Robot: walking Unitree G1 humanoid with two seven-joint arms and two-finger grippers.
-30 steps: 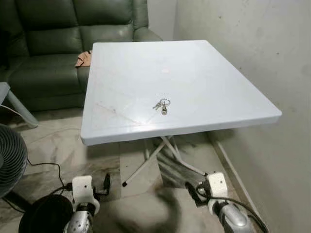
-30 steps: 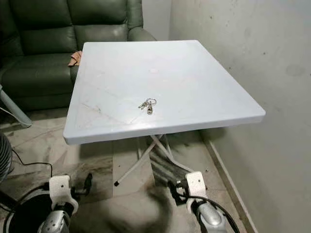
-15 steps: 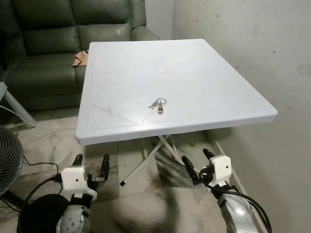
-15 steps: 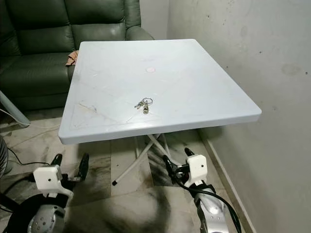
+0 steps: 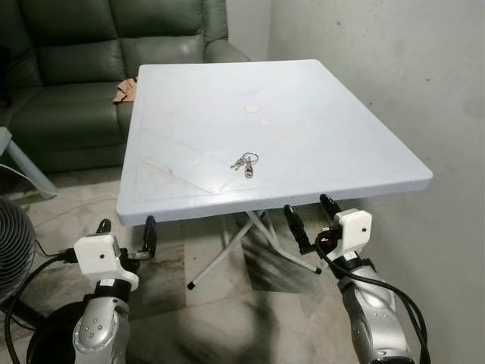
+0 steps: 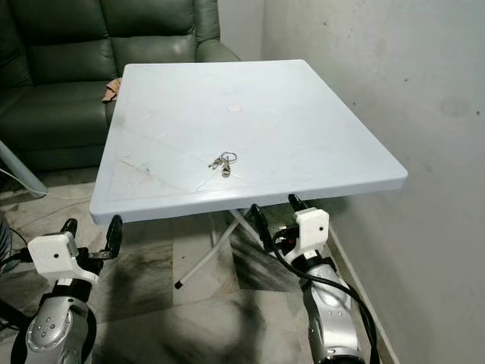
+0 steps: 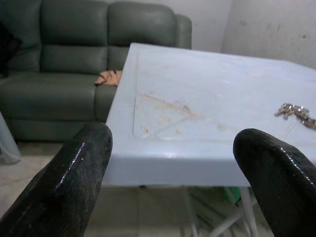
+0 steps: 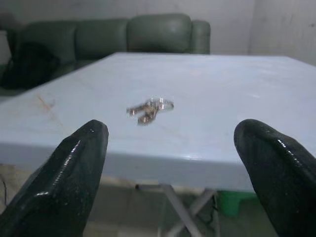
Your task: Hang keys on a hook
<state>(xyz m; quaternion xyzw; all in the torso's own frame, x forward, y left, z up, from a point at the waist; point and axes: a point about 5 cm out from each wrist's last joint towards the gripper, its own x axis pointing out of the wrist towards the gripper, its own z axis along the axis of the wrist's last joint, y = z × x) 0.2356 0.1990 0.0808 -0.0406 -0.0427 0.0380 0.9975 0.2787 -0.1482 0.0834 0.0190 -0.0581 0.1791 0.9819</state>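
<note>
A small bunch of keys [image 5: 245,162] on a ring lies on the white folding table [image 5: 318,136], a little in from its near edge. My right gripper [image 5: 309,215] is raised just above table-top height in front of the near edge, right of the keys, fingers spread and empty. In the right wrist view the keys [image 8: 149,109] lie straight ahead between the two fingers [image 8: 74,168]. My left gripper [image 5: 126,233] is open and empty in front of the table's near left corner; from the left wrist camera the keys [image 7: 296,112] sit far off to one side.
A dark green sofa [image 5: 83,83] stands behind the table, with a small brown item [image 5: 126,90] on its seat. A plain wall [image 5: 409,76] runs close along the table's right side. A fan [image 5: 15,250] stands on the floor at the left. Crossed white legs [image 5: 250,243] hold the table up.
Both arms have risen from below table-top height to just above it, in front of the near edge, fingers open. The camera has shifted slightly; the keys lie where they were.
</note>
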